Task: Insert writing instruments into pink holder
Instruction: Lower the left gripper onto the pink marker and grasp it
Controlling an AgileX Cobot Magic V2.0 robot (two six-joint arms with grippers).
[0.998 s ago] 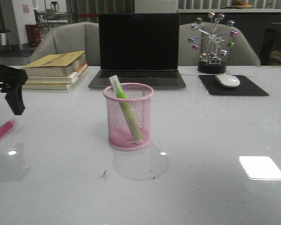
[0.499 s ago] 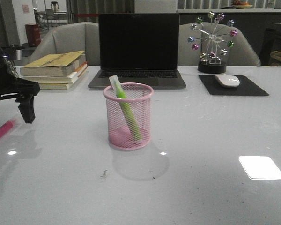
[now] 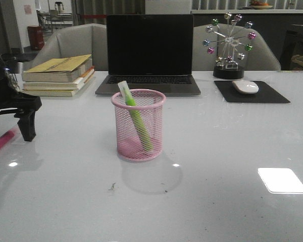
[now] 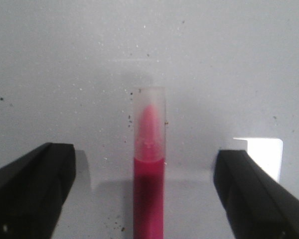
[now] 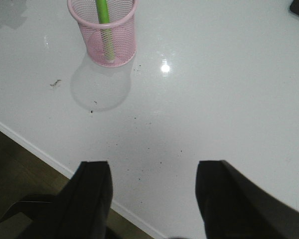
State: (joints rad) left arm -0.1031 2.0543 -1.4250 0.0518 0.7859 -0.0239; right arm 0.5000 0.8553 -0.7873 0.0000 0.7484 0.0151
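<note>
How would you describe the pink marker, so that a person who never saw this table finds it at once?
Start at the stack of books on the far left of the white table, then come toward the near left edge. Under the open left gripper the pink marker lies flat on the table. Unlike the green marker, which stands in the pink holder, it is outside the holder.

No text, label, brand or number can be read in any view. The yellow cover of the top book (image 3: 58, 64) in the stack at the left of the front view carries faint marks too small to make out, and a small sign (image 3: 28, 8) on the wall in the upper left corner is too blurred.
</note>
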